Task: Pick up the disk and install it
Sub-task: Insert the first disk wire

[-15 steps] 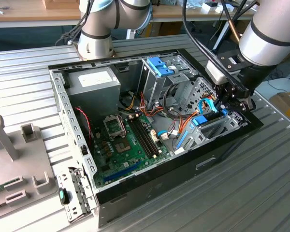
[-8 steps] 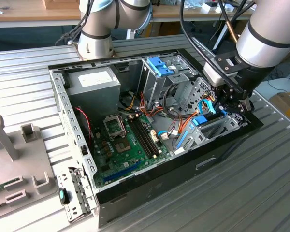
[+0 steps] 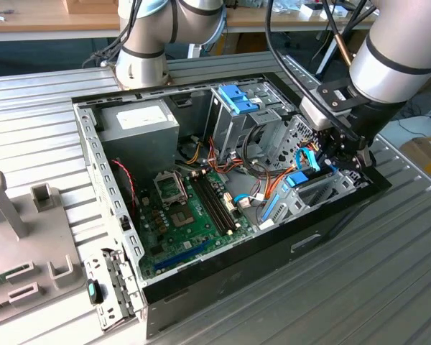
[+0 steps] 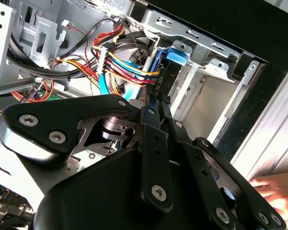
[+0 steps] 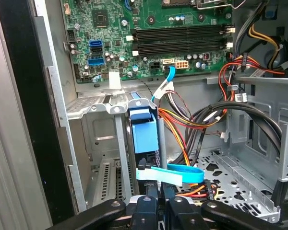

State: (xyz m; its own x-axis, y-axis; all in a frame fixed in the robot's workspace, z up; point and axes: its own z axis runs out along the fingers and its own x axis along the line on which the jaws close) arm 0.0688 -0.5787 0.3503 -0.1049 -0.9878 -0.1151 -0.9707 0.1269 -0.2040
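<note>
First wrist view: the tool [image 5: 156, 191] is closed on the upright grey-metal disk with light-blue plastic rail [image 5: 145, 132], seated in the metal drive bay [image 5: 98, 108]. Exterior view: tool [image 3: 337, 159] at the open black computer case's [image 3: 223, 259] 3 o'clock side.

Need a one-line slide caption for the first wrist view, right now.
Claw at the blue-railed disk standing edge-on in the case's drive cage, below the motherboard.

The disk [image 5: 145, 136] shows light-blue plastic beside grey metal. The case [image 3: 233, 251] around it is matt black. The worktop [image 3: 388, 287] is ribbed grey metal.
</note>
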